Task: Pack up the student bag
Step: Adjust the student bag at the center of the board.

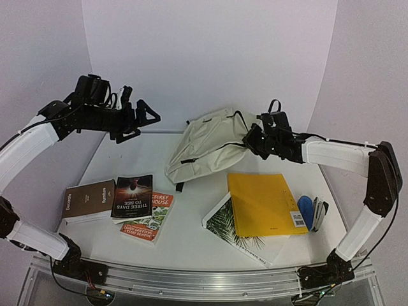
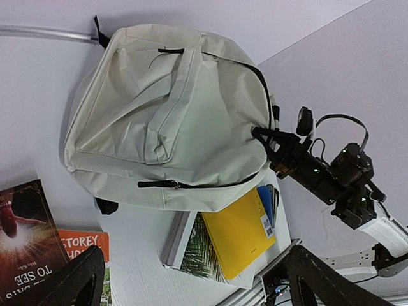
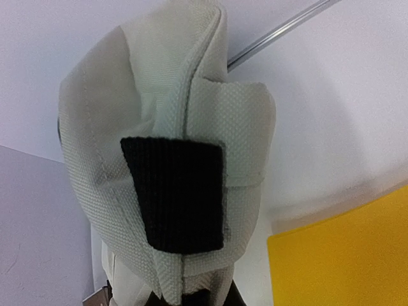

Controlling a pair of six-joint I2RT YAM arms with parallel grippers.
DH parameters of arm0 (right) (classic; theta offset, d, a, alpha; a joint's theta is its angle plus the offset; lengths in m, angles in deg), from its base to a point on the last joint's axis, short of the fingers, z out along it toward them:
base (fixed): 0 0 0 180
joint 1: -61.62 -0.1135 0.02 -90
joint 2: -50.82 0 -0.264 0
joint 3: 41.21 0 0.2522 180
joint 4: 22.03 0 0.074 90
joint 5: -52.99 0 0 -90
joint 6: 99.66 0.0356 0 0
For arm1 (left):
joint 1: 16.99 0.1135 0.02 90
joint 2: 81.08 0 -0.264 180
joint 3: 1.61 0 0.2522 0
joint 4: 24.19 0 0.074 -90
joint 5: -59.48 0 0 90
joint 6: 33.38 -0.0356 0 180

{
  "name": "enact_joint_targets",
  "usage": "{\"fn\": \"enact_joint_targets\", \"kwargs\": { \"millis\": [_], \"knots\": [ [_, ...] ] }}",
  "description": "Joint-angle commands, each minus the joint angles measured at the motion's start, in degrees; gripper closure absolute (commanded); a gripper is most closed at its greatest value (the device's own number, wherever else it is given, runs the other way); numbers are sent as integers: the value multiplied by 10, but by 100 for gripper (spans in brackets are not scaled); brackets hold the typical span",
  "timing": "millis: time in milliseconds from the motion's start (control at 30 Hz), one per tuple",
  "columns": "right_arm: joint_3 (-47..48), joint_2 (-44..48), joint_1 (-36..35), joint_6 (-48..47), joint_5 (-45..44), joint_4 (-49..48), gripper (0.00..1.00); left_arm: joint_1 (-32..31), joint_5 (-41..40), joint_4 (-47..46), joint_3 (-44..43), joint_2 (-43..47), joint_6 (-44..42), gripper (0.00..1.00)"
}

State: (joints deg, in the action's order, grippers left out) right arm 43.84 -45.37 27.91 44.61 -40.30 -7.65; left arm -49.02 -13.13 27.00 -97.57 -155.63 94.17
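The student bag [image 1: 204, 150], a cream canvas backpack with black zipper trim, is held up by its right end over the back middle of the table. My right gripper [image 1: 253, 137] is shut on the bag's top edge at its right end. In the right wrist view the cream fabric [image 3: 172, 108] with a black patch [image 3: 178, 191] fills the middle of the frame and hides the fingers. My left gripper [image 1: 145, 118] is open and empty, held high to the left of the bag. In the left wrist view its fingers [image 2: 76, 280] frame the bag [image 2: 166, 115] from above.
A yellow folder [image 1: 261, 204] lies on a palm-leaf book [image 1: 226, 226] at the front right, with a blue stapler [image 1: 307, 210] beside it. A brown book [image 1: 89, 199], a dark book [image 1: 132, 196] and an orange book [image 1: 153, 220] lie at the front left.
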Motion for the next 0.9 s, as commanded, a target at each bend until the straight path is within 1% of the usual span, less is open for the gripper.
{"fn": "enact_joint_targets", "kwargs": {
  "millis": [0, 33, 67, 100, 133, 233, 267, 333, 400, 467, 500, 533, 633, 667, 733, 800, 867],
  "knots": [
    [-27, 70, -6, -12, -79, -8, 100, 4, 37, -31, 15, -35, 7, 0],
    [-40, 77, -6, -15, -94, 1, 99, 4, 42, -34, 18, -47, 9, 0],
    [-51, 86, -6, -17, -105, 11, 95, 4, 44, -41, 21, -56, 10, 0],
    [-61, 93, -6, -21, -114, 17, 87, 5, 46, -46, 25, -63, 14, 0],
    [-71, 101, -6, -26, -124, 23, 76, 6, 49, -54, 29, -71, 17, 0],
    [-90, 127, -6, -53, -165, 46, 36, 12, 62, -79, 45, -88, 29, 0],
    [-92, 139, -6, -63, -183, 58, 28, 16, 66, -86, 50, -92, 33, 0],
    [-95, 167, -7, -87, -220, 83, 18, 23, 75, -102, 65, -98, 43, 0],
    [-99, 205, -6, -121, -249, 93, 11, 31, 88, -125, 86, -102, 57, 0],
    [-101, 237, -6, -161, -261, 96, 6, 40, 104, -155, 114, -106, 79, 0],
    [-100, 254, -6, -197, -251, 96, 6, 42, 110, -171, 127, -108, 90, 0],
    [-94, 264, -6, -229, -221, 96, 7, 44, 115, -184, 139, -111, 99, 0],
    [-67, 264, -6, -315, -101, 107, 14, 45, 123, -220, 169, -125, 125, 2],
    [-59, 257, -7, -332, -65, 116, 16, 45, 127, -228, 175, -133, 129, 4],
    [-46, 239, -10, -357, 13, 128, 20, 45, 137, -242, 185, -149, 137, 13],
    [-34, 215, -25, -381, 50, 140, 24, 45, 150, -253, 191, -170, 145, 20],
    [-19, 178, -60, -401, 39, 160, 27, 45, 161, -266, 197, -188, 152, 21]
  ]
}}
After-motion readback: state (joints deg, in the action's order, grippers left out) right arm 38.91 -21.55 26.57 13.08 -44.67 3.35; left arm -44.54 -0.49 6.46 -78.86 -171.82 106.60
